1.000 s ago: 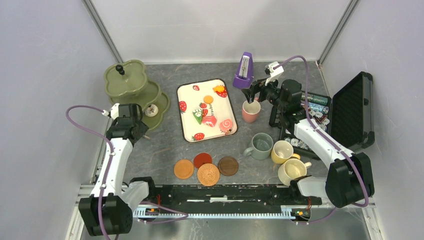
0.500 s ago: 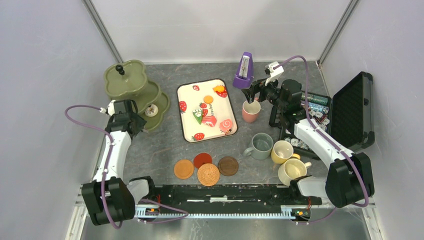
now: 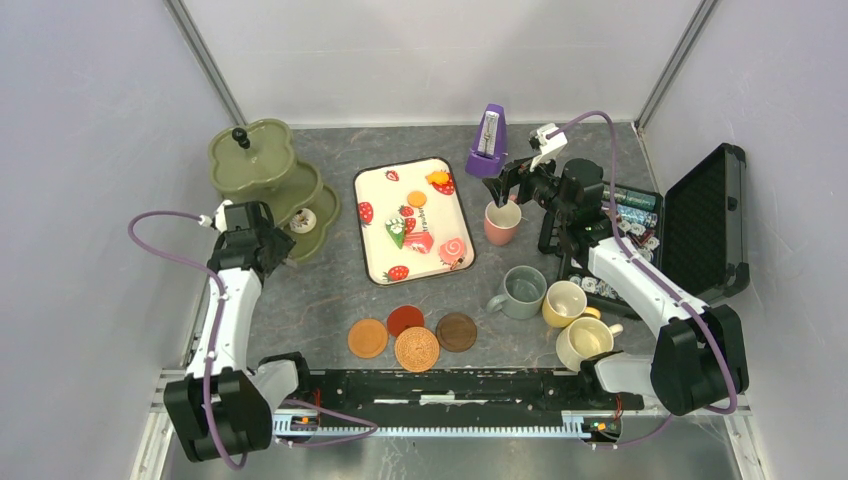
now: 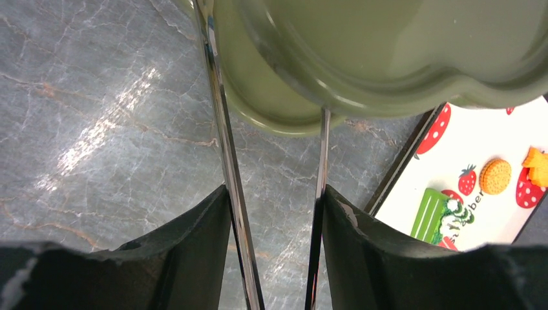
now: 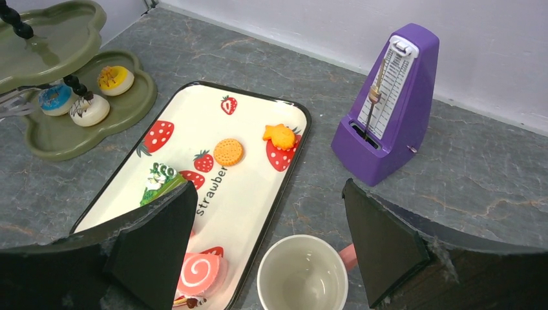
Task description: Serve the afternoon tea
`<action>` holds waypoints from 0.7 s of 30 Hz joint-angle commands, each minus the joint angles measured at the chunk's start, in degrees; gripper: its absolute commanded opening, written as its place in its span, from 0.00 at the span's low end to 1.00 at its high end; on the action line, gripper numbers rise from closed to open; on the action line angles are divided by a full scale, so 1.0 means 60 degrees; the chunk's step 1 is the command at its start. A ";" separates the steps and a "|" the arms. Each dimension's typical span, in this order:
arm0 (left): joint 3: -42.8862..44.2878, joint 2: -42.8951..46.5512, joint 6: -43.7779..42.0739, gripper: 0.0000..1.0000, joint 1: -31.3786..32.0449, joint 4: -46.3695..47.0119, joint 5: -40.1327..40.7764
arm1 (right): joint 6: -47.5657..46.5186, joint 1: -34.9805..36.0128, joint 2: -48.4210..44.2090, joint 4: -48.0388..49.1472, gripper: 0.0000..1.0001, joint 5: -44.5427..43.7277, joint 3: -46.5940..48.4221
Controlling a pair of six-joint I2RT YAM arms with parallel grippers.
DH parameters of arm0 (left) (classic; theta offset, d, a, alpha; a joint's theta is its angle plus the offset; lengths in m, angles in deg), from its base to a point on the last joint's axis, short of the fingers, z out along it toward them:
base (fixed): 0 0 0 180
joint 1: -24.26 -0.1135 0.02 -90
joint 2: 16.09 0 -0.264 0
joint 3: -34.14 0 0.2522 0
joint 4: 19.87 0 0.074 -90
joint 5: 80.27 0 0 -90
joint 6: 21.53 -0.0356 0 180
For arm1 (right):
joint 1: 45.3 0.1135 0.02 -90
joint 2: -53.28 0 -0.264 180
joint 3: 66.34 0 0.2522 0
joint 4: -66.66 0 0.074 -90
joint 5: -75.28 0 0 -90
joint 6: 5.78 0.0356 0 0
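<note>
The olive-green stand is at the back left, with three small pastries on its lower tier. My left gripper sits just in front of it, part open around metal tongs. The tongs' blades stand apart and their tips are hidden under a tier of the stand. My right gripper hangs open above the pink mug, with the mug below and between its fingers, untouched. More pastries lie on the strawberry tray. Several coasters lie at the front.
Grey-green, yellow and cream mugs cluster at the front right. The purple metronome stands just behind the pink mug. An open black case of packets lies against the right wall.
The left wrist has moved slightly toward the back, and the tongs' blades have spread wider. The right arm has not moved.
</note>
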 commanded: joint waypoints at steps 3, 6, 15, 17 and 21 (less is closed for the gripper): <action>0.0050 0.1120 -0.0417 0.56 -0.0048 -0.0631 -0.0258 | -0.0006 -0.0034 -0.0030 0.0296 0.90 0.0152 0.0024; -0.0026 0.1504 -0.0398 0.55 -0.0050 -0.1011 -0.0482 | 0.0043 -0.0032 0.0000 0.0325 0.90 0.0188 0.0036; 0.0044 0.2453 -0.0249 0.51 -0.0048 -0.1904 -0.1205 | 0.0117 -0.0034 0.0071 0.0330 0.90 0.0247 0.0053; 0.0057 0.2537 -0.0322 0.51 -0.0048 -0.2163 -0.1580 | 0.0151 -0.0033 0.0069 0.0322 0.90 0.0248 0.0068; 0.0105 0.2842 -0.0496 0.51 0.0011 -0.2395 -0.2572 | 0.0262 -0.0034 0.0108 0.0445 0.90 0.0384 0.0060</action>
